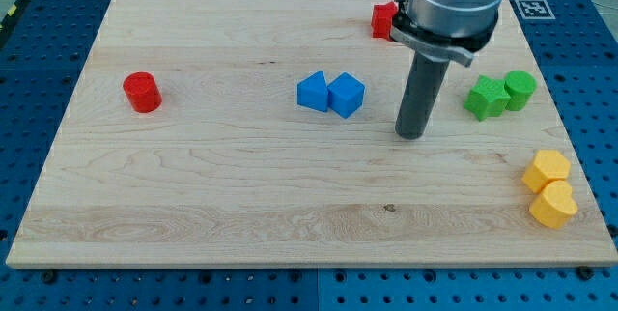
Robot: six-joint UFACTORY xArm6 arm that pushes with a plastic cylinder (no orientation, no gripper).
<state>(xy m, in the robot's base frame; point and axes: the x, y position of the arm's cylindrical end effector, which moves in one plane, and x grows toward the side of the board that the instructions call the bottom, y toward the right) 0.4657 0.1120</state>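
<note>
Your tip point(411, 135) rests on the table point(222, 185), touching nothing. There is no gripper to open or close. The blue cube point(347, 95) sits near at ten o'clock, touching the blue triangle point(312, 91); the green star point(486, 98) at two o'clock.

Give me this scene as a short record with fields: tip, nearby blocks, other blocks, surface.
tip: my tip on bare wood, touching no block
nearest: blue cube to the view's left, against blue triangular block
right side: green star block, green cylinder, two yellow blocks
elsewhere: red cylinder, red block partly hidden
surface: wooden board
</note>
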